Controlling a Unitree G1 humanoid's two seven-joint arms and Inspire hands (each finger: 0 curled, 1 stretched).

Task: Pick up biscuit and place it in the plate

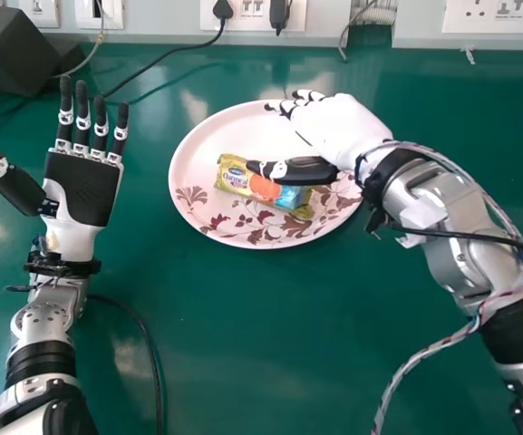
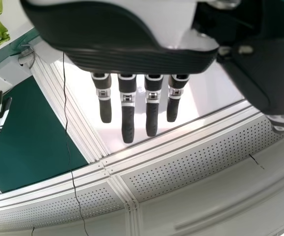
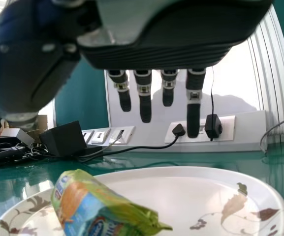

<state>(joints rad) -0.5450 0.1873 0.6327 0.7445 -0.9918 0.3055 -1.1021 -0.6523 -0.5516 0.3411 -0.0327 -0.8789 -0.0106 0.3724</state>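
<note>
Green table, biscuit packet on plate

Wall sockets along top edge of head view, black box in upper left corner. Floral plate sits upper center of frame; packet lies on it, tilted slightly down to the right. Right hand over plate's right side, open, fingers straight; thumb extends at packet, can't tell if touching. Left hand at left of frame, open, palm up, fingers straight and spread.
</note>
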